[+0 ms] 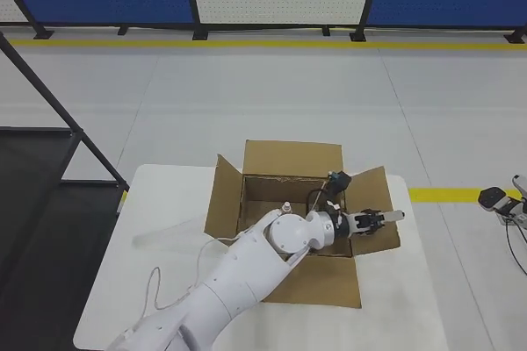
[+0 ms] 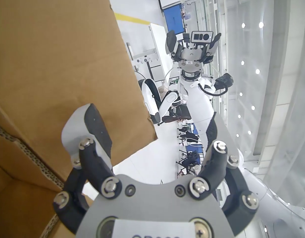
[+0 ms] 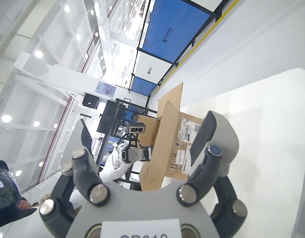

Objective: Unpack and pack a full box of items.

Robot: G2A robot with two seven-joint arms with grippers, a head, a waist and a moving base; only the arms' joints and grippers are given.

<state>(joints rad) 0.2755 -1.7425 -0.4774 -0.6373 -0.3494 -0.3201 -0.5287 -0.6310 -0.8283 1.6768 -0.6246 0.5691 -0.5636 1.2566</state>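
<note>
Because the flaps have to stand clear before anything can be lifted out or put back, we take the left gripper (image 1: 388, 217) to be where it is for the sake of the side flap (image 1: 373, 189). Its arm lies across the open box (image 1: 321, 282), which sits in the middle of the white table (image 1: 158, 228), and the gripper ends at that flap on the robot's right side. In the left wrist view the left gripper (image 2: 153, 127) is spread wide, with the side flap's (image 2: 68, 63) ragged corner reaching in between the fingers and one dark pad (image 2: 98, 125) close against the cardboard. Whether pad and flap actually touch we cannot tell, though it looks likely. The right gripper (image 3: 146, 134) is spread too and holds nothing; it hangs well apart from the box (image 3: 167, 125), off past one end of the table (image 3: 266, 125), probably to leave the left arm room. What the box holds is the main unknown: from above the arm covers much of the opening and only part of the inside shows, while from the wrists we get outer walls, flaps and a pasted label (image 3: 186, 139) rather than the inside.
</note>
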